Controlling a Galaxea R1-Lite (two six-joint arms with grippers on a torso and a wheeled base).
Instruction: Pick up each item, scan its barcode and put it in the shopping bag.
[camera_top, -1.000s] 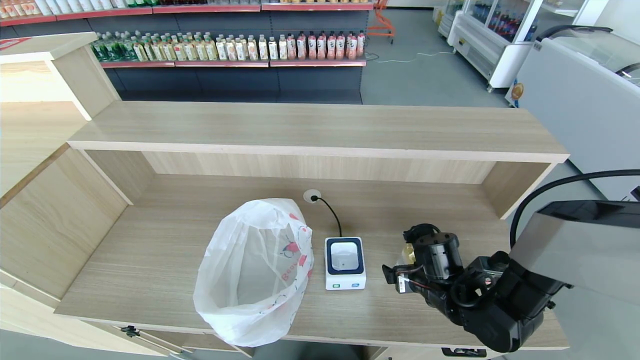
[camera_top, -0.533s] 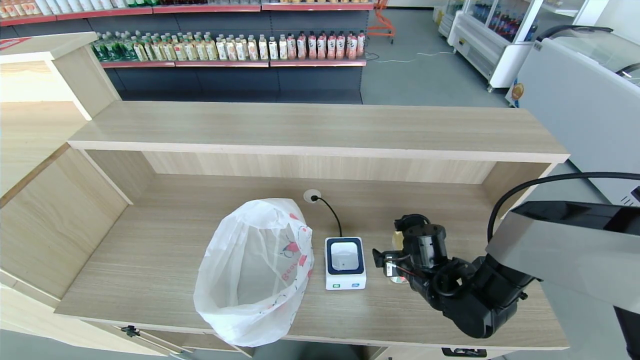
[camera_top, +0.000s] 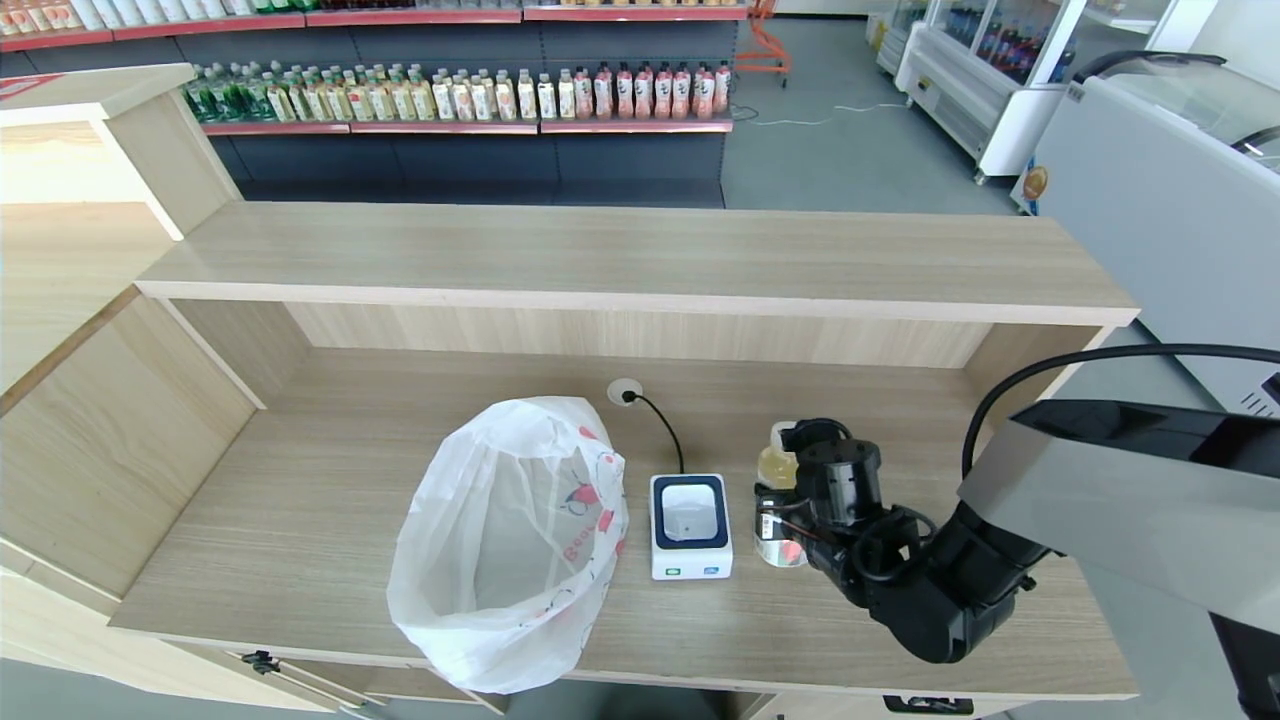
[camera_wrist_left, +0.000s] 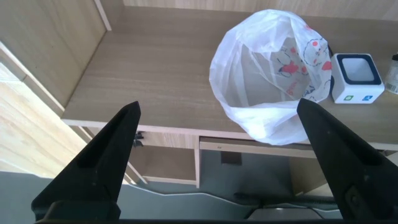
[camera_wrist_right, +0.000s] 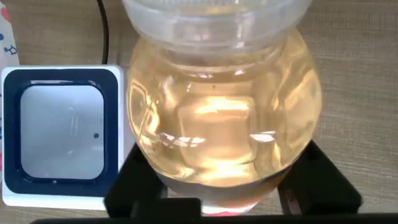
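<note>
Amber bottle (camera_wrist_right: 217, 124), white red-printed bag (camera_top: 500, 540)

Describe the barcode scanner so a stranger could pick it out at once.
On the lower wooden counter, look between the white shopping bag and the bottle of pale yellow liquid. The barcode scanner is the small white box there, the only thing with a dark blue-framed glass window on top and a black cable.

Clearly a shop, at the checkout: rows of bottled drinks (camera_top: 460, 97) on aisle shelves (camera_top: 470, 128), glass-lidded freezers (camera_top: 1160, 190) off to the right, barcode scanner (camera_top: 690, 526) and plastic shopping bag (camera_top: 500, 560) on a wooden surface (camera_top: 300, 520).
</note>
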